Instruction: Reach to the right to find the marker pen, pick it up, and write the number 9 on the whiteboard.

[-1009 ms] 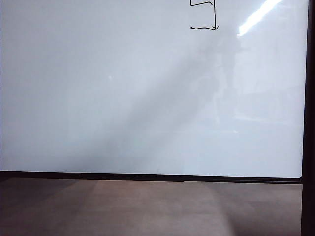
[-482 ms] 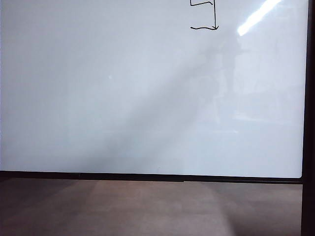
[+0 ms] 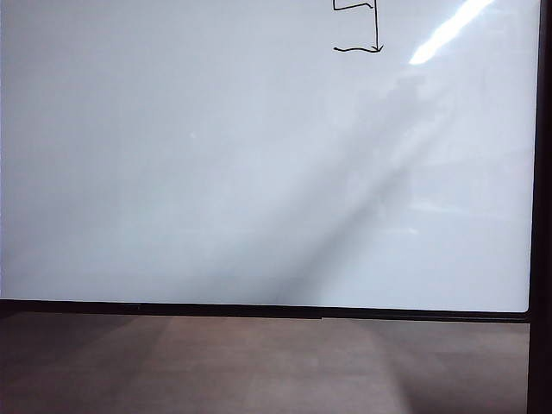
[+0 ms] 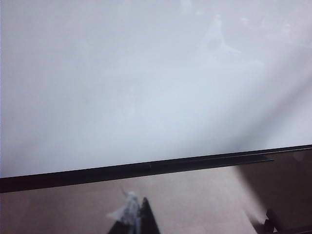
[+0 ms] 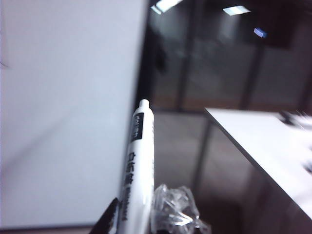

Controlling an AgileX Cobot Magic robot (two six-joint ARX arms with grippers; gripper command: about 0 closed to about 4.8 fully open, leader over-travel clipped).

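Note:
The whiteboard (image 3: pixel 216 172) fills the exterior view, and the lower part of the number 9 (image 3: pixel 377 30) shows at its top edge, with a straight stem and a wavy base stroke. Neither gripper appears in that view. In the right wrist view my right gripper (image 5: pixel 139 214) is shut on the marker pen (image 5: pixel 134 175), a white barrel with black print held between a dark finger and a tape-wrapped finger (image 5: pixel 173 212). The whiteboard (image 5: pixel 63 122) lies beside the pen, apart from it. My left gripper (image 4: pixel 139 217) hangs over the brown surface before the whiteboard (image 4: pixel 122 87), fingertips together, holding nothing.
A thin black frame (image 3: pixel 259 309) borders the board, with a brown surface (image 3: pixel 259 362) in front of it. The right wrist view shows a white table (image 5: pixel 263 141) off the board's side in a dark room. A small dark object (image 4: pixel 270 222) lies on the brown surface.
The grey reflection on the whiteboard has shifted and thinned toward the right. The number 9 is unchanged, and no arm has entered the exterior view.

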